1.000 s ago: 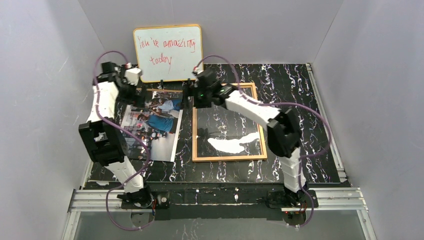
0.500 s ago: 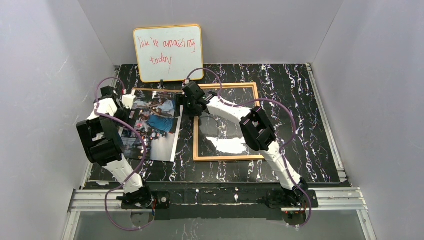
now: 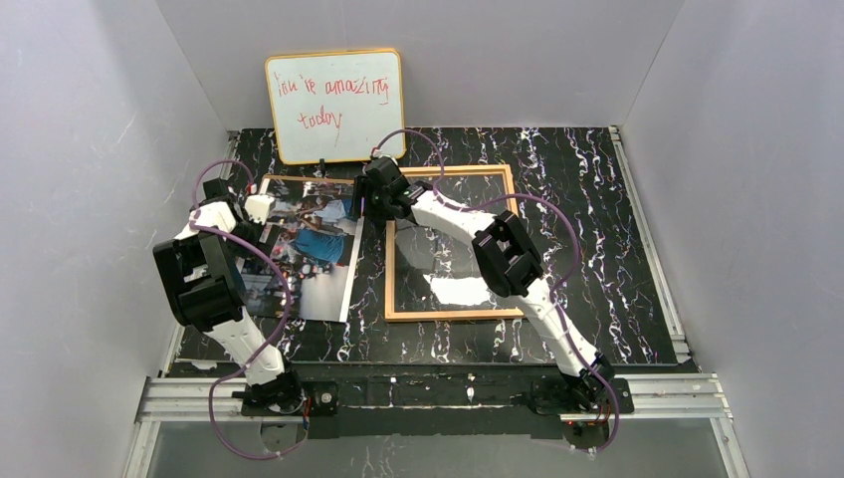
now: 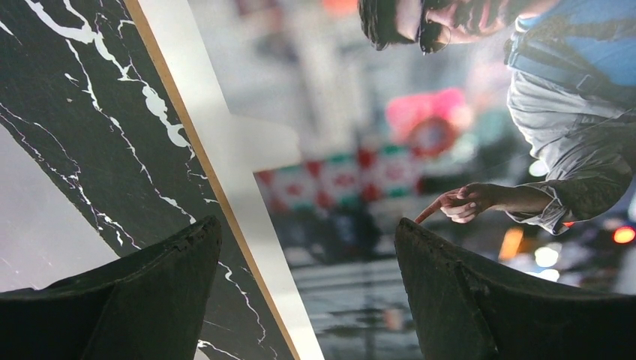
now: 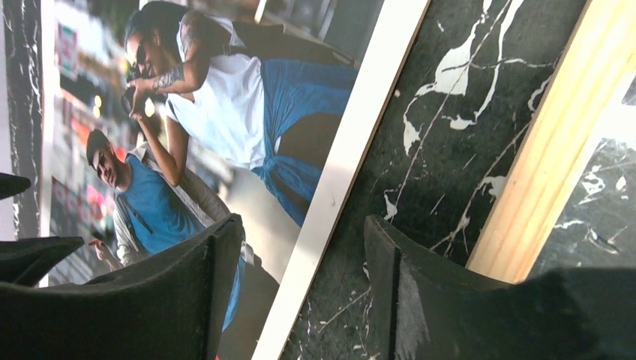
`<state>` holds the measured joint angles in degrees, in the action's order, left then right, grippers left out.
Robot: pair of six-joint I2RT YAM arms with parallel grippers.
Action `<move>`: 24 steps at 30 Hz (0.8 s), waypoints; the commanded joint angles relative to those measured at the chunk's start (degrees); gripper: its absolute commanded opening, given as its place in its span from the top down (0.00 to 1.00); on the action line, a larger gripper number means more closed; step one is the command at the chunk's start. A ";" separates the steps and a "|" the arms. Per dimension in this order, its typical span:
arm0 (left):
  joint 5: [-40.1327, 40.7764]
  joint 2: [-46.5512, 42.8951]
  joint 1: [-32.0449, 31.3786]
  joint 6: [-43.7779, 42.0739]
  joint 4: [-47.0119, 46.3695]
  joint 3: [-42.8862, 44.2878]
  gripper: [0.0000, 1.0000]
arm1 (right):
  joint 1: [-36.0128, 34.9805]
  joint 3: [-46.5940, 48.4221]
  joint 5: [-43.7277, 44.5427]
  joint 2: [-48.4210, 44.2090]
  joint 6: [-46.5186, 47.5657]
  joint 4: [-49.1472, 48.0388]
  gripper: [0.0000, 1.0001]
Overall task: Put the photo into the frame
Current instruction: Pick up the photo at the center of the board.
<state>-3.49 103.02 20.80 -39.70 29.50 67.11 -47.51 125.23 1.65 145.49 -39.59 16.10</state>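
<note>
The photo (image 3: 311, 254), a colour print of people in blue and white, lies flat on the black marble table left of the frame (image 3: 453, 315). The golden-wood frame lies flat too, with the table showing through its pane. My left gripper (image 3: 261, 227) is down at the photo's left edge. In the left wrist view the gripper (image 4: 307, 234) is open, and the photo's white border (image 4: 247, 217) runs between its fingers. My right gripper (image 3: 364, 209) is at the photo's right edge, in the gap beside the frame. It (image 5: 300, 234) is open astride the white border (image 5: 330, 187); the frame's rail (image 5: 551, 146) lies just to its right.
A yellow-rimmed whiteboard (image 3: 335, 105) with red handwriting stands propped at the back, just behind the photo. White walls close in both sides and the back. A thin brown edge (image 4: 196, 142) shows under the photo's left border.
Both arms have come down onto the photo's side edges, the right one swinging left off the frame. Both pairs of jaws have narrowed a little, the right more.
</note>
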 commanded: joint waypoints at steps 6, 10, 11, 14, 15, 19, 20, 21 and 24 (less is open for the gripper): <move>0.58 2.23 -0.30 -1.87 -0.16 -3.50 0.17 | 0.49 -2.20 -1.30 0.68 -1.74 -6.77 0.47; 0.59 2.25 -0.46 -1.82 -0.14 -3.26 0.17 | 0.41 -3.81 -1.30 -1.04 -1.24 -8.90 0.56; 0.67 2.20 -0.60 -1.86 -0.14 -3.32 0.17 | 0.43 -4.04 -1.30 -1.45 -1.19 -9.22 0.57; 0.92 2.18 -0.82 -1.94 -0.14 -3.34 0.17 | 0.27 -4.44 -1.30 -2.54 -0.66 -9.83 0.61; 0.94 2.18 -0.81 -1.91 -0.11 -3.33 0.17 | 0.06 -4.59 -1.30 -2.90 -0.32 -9.85 0.61; 1.20 2.03 -1.05 -2.04 -0.10 -3.43 0.17 | -0.51 -5.26 -0.89 -4.58 0.70 -10.71 0.63; 1.24 1.98 -1.06 -2.09 -0.14 -3.44 0.17 | -0.57 -5.12 -0.72 -4.79 1.03 -10.75 0.64; 1.28 1.91 -1.09 -2.13 -0.14 -3.47 0.17 | -0.69 -4.99 -0.66 -4.92 1.20 -10.69 0.65; 1.45 1.89 -1.20 -2.25 -0.13 -3.45 0.17 | -1.11 -4.82 -0.14 -5.49 1.98 -10.48 0.69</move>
<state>-2.98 102.72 20.08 -40.97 28.99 66.72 -47.20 120.16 1.48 145.01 -39.11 7.46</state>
